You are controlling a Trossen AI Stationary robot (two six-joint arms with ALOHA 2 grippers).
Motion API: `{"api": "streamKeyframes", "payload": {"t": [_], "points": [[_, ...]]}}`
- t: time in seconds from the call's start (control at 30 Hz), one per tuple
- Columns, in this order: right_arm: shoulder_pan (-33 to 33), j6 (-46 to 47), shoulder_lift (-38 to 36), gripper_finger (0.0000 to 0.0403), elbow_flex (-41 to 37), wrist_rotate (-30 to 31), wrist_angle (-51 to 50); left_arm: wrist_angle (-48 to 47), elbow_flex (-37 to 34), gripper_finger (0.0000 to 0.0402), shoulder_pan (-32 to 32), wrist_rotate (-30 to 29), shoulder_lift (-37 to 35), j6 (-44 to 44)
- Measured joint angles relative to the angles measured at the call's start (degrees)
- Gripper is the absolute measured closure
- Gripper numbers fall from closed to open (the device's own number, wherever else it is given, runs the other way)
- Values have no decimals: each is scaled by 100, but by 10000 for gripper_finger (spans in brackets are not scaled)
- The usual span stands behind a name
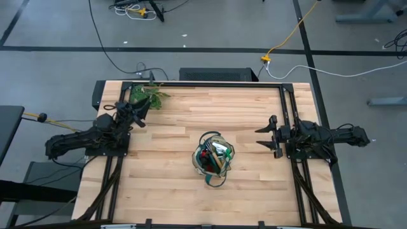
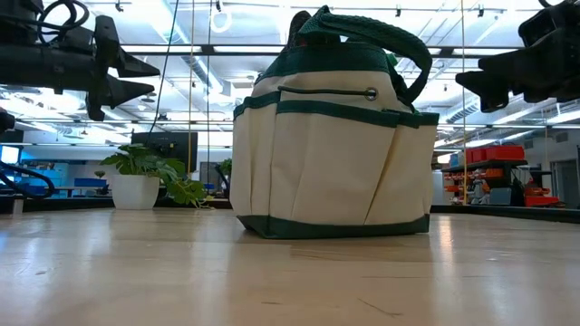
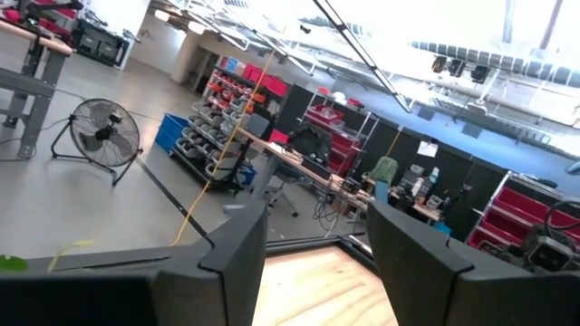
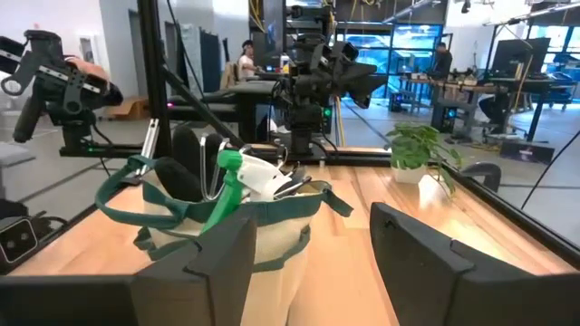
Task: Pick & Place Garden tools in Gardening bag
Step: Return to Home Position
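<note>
The cream-white gardening bag (image 1: 213, 157) with dark green trim stands on its base at the table's middle; it also shows in the low view (image 2: 331, 149) and in the right wrist view (image 4: 245, 217). Tools stick out of its mouth: a green round piece with a white handle (image 4: 246, 172), metal prongs (image 4: 210, 167) and something red (image 1: 203, 154). My left gripper (image 1: 137, 113) is open and empty, raised near the table's left edge. My right gripper (image 1: 266, 137) is open and empty, raised near the right edge, pointing toward the bag.
A leafy green plant in a white pot (image 1: 147, 94) stands at the table's far left corner, close to my left gripper; it also shows in the low view (image 2: 140, 177). Bare wooden tabletop (image 1: 191, 114) lies around the bag. Black frame rails (image 1: 289, 102) run along the table's sides.
</note>
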Motion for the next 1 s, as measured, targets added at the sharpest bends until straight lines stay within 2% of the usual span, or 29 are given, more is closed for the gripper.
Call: {"api": "streamKeyframes", "payload": {"t": [0.27, 0.3, 0.4, 0.5, 0.6, 0.7, 1.0], "points": [[0, 2, 0, 183, 0, 2, 0, -115, 0, 204, -30, 129, -2, 32], [0, 3, 2, 183, 0, 2, 0, -269, 0, 204, -81, 360, -7, -74], [0, 2, 1, 183, 0, 2, 2, -936, 0, 204, -352, 1622, -1, -210], [0, 2, 2, 183, 0, 4, 4, -1100, 0, 204, -619, 2707, -4, 353], [0, 2, 2, 183, 0, 4, 4, -1117, -2, 204, -831, 3259, -7, 1065], [0, 2, 2, 183, 2, 4, 4, -1114, -2, 204, -969, 3329, 42, 1377], [0, 2, 2, 183, 2, 7, 7, -1114, -2, 204, -1021, 3253, 63, 720]]}}
